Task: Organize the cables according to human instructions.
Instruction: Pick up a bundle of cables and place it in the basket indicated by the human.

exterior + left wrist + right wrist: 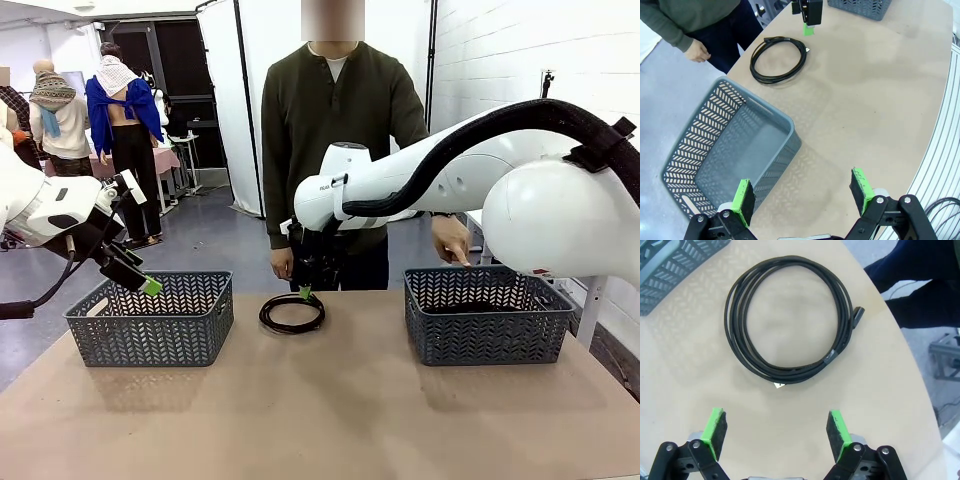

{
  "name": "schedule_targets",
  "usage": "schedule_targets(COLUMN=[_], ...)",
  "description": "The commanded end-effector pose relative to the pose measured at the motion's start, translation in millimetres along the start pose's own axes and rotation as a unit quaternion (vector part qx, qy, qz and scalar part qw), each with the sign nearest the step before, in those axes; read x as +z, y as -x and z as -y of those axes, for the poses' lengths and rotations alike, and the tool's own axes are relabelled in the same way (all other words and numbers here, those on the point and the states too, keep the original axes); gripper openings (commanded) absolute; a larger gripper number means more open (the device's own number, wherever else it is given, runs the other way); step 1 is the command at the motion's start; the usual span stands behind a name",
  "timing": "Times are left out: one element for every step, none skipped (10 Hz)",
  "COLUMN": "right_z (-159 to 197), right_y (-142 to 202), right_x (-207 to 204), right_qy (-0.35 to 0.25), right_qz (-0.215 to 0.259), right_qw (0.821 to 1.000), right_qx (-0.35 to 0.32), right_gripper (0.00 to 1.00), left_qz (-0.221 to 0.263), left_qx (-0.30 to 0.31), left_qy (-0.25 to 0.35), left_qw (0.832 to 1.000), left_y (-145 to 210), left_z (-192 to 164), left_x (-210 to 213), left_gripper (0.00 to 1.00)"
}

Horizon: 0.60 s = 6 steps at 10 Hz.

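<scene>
Tan tabletop (790, 405), coiled cable (790, 322) flat just beyond right pincer (776, 427), wide apart, empty.

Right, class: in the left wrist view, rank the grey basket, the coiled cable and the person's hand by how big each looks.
1. Grey basket, though it sits nearest the camera, which enlarges it.
2. Coiled cable.
3. Person's hand.

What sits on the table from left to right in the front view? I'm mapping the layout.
Left grey basket → coiled black cable → right grey basket.
</scene>
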State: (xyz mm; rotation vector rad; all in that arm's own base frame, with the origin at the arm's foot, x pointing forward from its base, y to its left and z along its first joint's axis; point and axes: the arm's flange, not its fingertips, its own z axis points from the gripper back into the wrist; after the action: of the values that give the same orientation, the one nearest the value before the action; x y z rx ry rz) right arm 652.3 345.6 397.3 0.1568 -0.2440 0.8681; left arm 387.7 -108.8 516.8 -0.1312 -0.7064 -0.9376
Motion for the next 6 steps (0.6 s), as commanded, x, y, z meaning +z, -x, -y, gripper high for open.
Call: schedule_targets(right_z=[0.1,0.0,2.3,6.1,8.9,10.9], right_y=[3.3,0.0,-3.6,-7.6,-11.9,-16.2], right_x=[3.1,0.0,-1.2,-1.7,-3.5,-5.7], right_qy=[0.003,0.0,0.008,0.016,0.021,0.028], right_qz=[0.002,0.0,0.003,-0.004,-0.003,-0.002], right_qw=[1.0,1.0,1.0,0.999,0.998,0.997], right_qx=[0.001,0.0,-0.014,-0.031,-0.052,-0.065], right_gripper=[1.0,1.0,1.0,1.0,1.0,1.0], left_qz=[0.004,0.004,0.004,0.004,0.004,0.004], left_qx=[-0.002,-0.002,-0.002,-0.002,-0.002,-0.002], left_qy=[0.006,0.006,0.006,0.006,0.006,0.006], left_qw=[1.0,1.0,1.0,1.0,1.0,1.0], left_y=[2.2,2.2,2.2,2.2,2.2,2.2], left_z=[-2.7,-2.7,-2.7,-2.7,-2.7,-2.7], left_x=[-0.7,-0.7,-0.7,-0.7,-0.7,-0.7], left_gripper=[1.0,1.0,1.0,1.0,1.0,1.0])
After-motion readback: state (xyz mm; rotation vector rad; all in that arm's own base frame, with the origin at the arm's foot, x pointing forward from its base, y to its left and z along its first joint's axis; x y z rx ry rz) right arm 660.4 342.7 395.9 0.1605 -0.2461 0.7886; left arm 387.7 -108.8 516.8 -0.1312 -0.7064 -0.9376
